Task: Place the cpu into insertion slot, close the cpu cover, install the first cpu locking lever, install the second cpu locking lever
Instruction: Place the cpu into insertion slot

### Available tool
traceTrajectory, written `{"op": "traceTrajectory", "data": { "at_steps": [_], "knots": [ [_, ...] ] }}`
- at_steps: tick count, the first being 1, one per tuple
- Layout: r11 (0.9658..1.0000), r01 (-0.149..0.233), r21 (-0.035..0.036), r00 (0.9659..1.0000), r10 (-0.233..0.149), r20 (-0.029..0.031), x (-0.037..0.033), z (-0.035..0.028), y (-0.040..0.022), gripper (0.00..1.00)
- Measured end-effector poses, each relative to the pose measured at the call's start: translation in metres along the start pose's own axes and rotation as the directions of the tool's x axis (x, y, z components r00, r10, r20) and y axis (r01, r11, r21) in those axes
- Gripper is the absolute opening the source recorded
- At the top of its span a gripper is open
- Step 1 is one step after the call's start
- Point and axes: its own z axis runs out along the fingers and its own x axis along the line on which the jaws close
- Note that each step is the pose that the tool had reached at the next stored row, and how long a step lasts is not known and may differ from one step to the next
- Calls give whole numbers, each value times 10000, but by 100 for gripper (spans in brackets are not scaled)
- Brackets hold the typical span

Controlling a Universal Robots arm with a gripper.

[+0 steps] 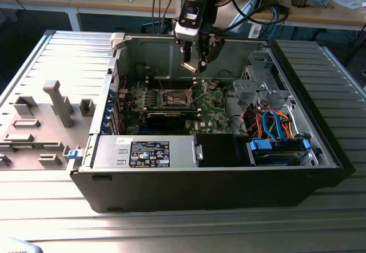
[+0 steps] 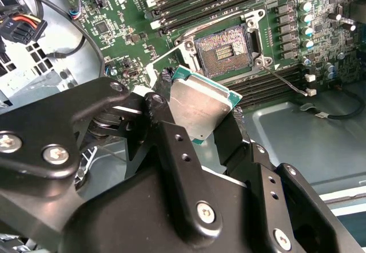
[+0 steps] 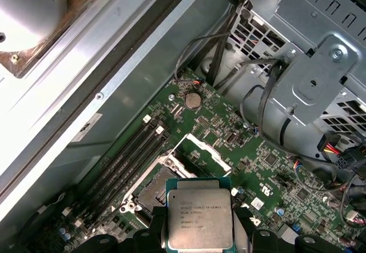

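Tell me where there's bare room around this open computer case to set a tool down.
The ribbed table is bare on the exterior view's right of the case, and along the strip in front of it. Inside is crowded: motherboard, cables, and the gripper holding the cpu.

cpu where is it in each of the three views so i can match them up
Exterior view: the cpu is held in the gripper, above the motherboard.
Second wrist view: the cpu is clamped in the gripper, near the empty insertion slot.
First wrist view: the cpu shows its printed face.
Shared landmark: the insertion slot.
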Motion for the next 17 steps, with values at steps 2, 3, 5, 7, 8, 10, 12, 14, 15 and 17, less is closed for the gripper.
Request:
{"op": "traceTrajectory", "data": {
  "at_steps": [2,3,5,7,8,10,12,14,15,17],
  "knots": [
    [10000,-11,1,10000,11,1,0,0,0,55],
    [10000,-17,1,10000,17,1,0,0,0,55],
    [10000,-29,1,10000,29,1,0,0,0,55],
    [10000,-41,1,10000,41,1,0,1,0,55],
    [10000,-46,1,10000,46,2,0,1,0,55],
    [10000,-51,1,10000,51,2,0,1,0,55],
    [10000,-58,1,10000,58,2,0,1,0,55],
    [10000,-67,1,10000,67,2,0,1,0,55],
    [10000,-73,2,10000,73,2,0,1,0,55],
    [10000,-81,2,10000,81,2,0,1,0,55]
  ]
}}
